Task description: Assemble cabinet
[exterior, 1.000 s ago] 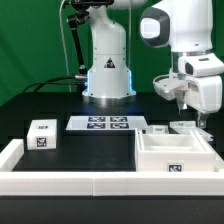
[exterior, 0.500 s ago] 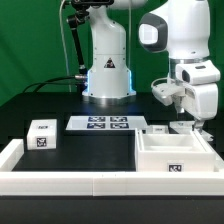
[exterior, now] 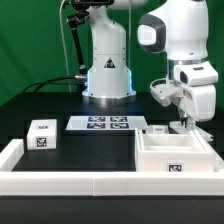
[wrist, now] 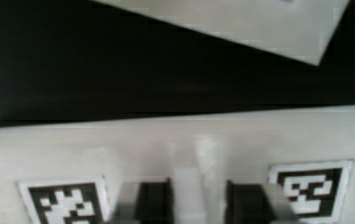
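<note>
The cabinet's large white box body [exterior: 175,155] lies at the exterior view's right, near the front, with a tag on its front wall. My gripper [exterior: 190,122] is lowered just behind it onto a white panel block [exterior: 186,126]. In the wrist view my two dark fingers [wrist: 156,202] stand either side of a raised white strip of that tagged panel block [wrist: 200,160], with a gap still showing. My gripper [wrist: 200,205] is still closing on it. Another small white tagged block [exterior: 42,135] sits at the left. A flat white panel [exterior: 158,128] lies beside the marker board.
The marker board [exterior: 108,124] lies mid-table in front of the robot base [exterior: 107,75]. A low white border rail [exterior: 90,185] runs along the front and left. A white edge of another piece [wrist: 245,25] shows past the black table in the wrist view.
The gripper came down toward the panel block behind the box body, then nearly stopped. The box body and the other pieces have not moved.
</note>
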`<state>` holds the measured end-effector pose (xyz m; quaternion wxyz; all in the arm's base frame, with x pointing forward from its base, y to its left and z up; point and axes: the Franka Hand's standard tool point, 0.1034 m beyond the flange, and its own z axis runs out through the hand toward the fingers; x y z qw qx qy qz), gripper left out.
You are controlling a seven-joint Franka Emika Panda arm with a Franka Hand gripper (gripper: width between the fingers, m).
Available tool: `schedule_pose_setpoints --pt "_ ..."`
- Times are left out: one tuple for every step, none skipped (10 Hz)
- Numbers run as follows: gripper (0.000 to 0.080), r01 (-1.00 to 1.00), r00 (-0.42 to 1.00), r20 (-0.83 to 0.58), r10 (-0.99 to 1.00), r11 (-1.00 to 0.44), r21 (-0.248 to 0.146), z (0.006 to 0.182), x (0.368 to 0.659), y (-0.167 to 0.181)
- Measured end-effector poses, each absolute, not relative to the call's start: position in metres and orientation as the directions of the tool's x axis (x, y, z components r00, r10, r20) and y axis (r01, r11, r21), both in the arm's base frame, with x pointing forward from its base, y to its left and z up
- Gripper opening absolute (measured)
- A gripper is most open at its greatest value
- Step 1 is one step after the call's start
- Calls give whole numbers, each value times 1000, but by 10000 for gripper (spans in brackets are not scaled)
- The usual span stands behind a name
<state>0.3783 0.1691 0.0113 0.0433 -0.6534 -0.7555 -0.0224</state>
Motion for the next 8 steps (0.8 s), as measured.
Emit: schedule_pose_setpoints --pt "67 989 -140 95 986 143 -22 11 379 168" --pt "67 989 -140 95 986 143 -22 11 379 168" --pt "68 989 -140 95 986 143 -22 11 379 168" --pt "68 990 -140 95 986 143 -22 11 379 168" --pt "68 990 -140 95 986 143 -22 11 379 168" --pt "68 990 -140 95 986 143 -22 11 379 168" --pt "68 993 -116 93 989 119 -22 13 379 167" --pt "68 999 -48 79 996 49 -9 26 380 159"
